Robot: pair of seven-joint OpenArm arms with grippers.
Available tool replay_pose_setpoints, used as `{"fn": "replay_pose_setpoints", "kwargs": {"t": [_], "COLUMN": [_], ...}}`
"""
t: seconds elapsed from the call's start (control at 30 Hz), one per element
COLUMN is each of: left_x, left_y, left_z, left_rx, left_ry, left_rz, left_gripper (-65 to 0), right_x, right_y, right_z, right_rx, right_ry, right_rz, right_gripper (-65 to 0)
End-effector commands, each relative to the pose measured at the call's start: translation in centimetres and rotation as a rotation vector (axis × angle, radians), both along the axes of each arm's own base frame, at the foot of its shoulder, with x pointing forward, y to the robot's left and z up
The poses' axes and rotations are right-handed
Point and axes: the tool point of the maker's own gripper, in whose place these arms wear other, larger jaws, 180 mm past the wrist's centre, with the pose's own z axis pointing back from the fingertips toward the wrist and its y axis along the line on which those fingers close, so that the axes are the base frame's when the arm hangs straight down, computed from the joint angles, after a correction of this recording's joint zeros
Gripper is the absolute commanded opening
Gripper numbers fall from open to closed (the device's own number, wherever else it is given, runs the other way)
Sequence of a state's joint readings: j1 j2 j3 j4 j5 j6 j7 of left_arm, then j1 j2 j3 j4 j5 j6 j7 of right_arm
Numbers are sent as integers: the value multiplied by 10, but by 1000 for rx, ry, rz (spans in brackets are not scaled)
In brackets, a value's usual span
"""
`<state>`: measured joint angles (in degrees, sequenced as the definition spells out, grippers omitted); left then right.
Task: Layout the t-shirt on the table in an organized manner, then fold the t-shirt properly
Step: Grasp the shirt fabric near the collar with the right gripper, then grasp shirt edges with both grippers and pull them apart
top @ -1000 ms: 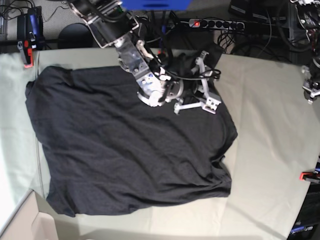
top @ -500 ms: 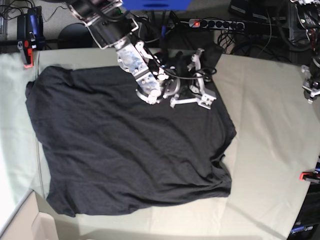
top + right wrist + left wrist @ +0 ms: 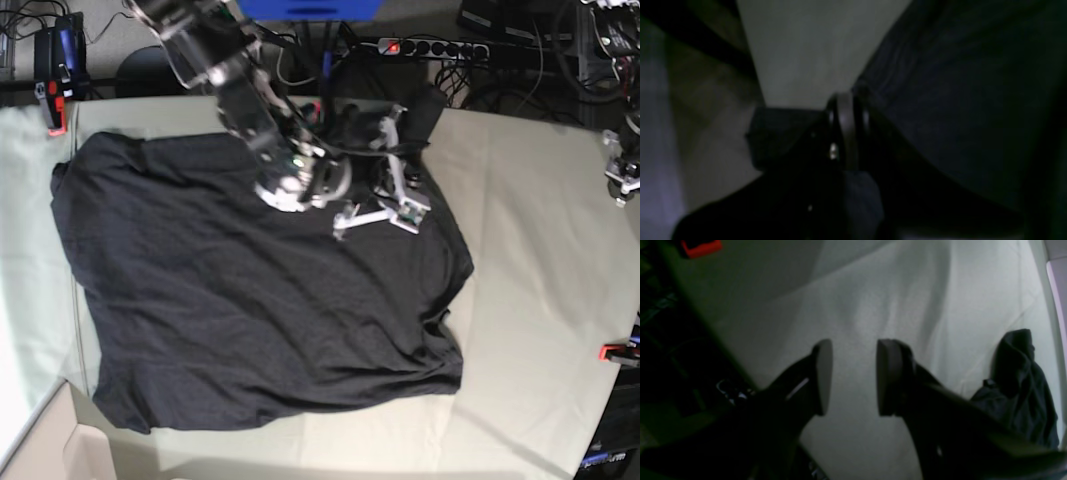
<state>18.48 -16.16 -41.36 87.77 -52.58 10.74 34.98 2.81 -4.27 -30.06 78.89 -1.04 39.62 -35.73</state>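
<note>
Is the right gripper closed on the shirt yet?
Shut on it. In the right wrist view the right gripper has its pads pressed together at the edge of the t-shirt, dark fabric pinched between them.

Base view looks down from overhead; wrist views sit close above the table [image 3: 520, 300]

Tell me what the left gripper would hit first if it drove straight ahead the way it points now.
Most likely the table. In the left wrist view the left gripper stands open over bare pale cloth, nothing between its fingers. The t-shirt lies off to one side, outside that line. Depth is hard to judge.
</note>
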Motion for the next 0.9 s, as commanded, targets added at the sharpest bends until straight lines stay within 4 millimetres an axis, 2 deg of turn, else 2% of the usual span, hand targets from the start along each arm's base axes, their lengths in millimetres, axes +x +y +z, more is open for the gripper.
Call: {"fn": "replay_pose_setpoints", "kwargs": {"t": [0.0,0.1,0.17,0.33,0.53,0.73,0.8,0.87], "left_x": [9,10,20,29,59,94,107,123], "left_y": [5,5,-2,-19,-57,-103,-118,-136], "left_z": [14,15,17,12,14,17,19,20], "left_rx": [20,20,14,-1,-26,-67,-93,-123], "left_ry": [-40,-43,-56,-51,-80,-126,-146,-165], "left_rz": [-5,-5,-24,-72,-175,-273,-289,-316], "left_gripper": [-428,-428,-428,-428,-428,-428,-428,-428], "right_x": [7,9,13,29,19,3,-3,-8], "right_y": [-3,-30,-50,-117,-196,-273,-296,-310], "right_z": [15,22,27,40,54,48,48,49], "right_rx": [16,-52,-66,-115,-238,-345,-352,-336], "right_ry": [-43,-95,-119,-176,-249,-213,-211,-212], "right_rz": [2,-5,-47,-204,-290,-459,-527,-595], "right_gripper": [-650,-650,-650,-650,-650,-650,-650,-650]}}
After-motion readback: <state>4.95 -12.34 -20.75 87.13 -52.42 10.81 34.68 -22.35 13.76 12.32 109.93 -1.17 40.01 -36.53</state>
